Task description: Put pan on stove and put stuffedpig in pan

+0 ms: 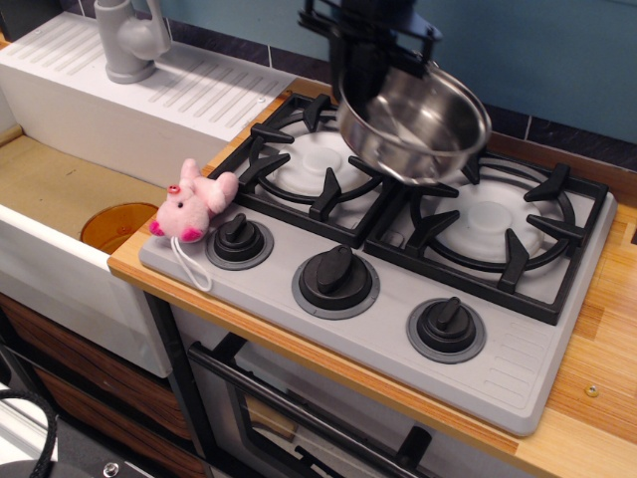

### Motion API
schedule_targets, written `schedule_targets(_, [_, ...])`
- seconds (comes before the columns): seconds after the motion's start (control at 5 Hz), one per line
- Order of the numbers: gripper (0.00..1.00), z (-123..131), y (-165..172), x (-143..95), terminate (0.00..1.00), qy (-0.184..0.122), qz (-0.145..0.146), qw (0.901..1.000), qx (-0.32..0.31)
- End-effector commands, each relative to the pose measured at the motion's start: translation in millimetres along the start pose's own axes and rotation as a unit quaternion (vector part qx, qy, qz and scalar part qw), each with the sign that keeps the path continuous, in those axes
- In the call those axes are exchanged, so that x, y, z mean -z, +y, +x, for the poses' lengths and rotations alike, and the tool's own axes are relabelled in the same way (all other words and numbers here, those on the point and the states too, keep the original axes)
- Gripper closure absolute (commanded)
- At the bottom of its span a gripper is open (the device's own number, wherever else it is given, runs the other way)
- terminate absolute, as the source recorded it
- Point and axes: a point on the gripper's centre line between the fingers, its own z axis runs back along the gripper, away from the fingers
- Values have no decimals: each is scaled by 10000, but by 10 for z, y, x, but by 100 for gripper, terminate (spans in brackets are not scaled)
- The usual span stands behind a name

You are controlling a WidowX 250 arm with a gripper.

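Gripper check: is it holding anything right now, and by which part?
Yes. The gripper holds the pan by its back-left rim, lifted and tilted above the stove. The stuffedpig lies untouched.

The pincer (360, 62) is cut off by the top edge, its fingertips hidden behind the motion-blurred pan (413, 121); part of the stove's (398, 329) grates is covered by the pan

- Blue-painted back wall (557, 60) with a dark tile strip (577, 134) along its base.
- Light wooden butcher-block countertop (597, 339), front edge showing a pale plywood band.
- White ribbed drainboard (149, 90) at left, carrying a grey toy faucet (127, 40).
- Tan sink basin (50, 189) with an orange round bowl (117, 225).
- Dark oven door handle (299, 413) below the counter.
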Motion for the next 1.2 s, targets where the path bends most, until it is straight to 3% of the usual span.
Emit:
schedule_targets(0.0, [100,130,384,-381,0,-346,329,9987,150])
schedule_targets(0.2, [100,156,526,-374,0,-370,370,9983,247])
schedule_targets(0.6, [100,261,737,-131,0,-513,287,9976,376])
schedule_targets(1.0, [100,222,768,72,0,-589,209,9976,299])
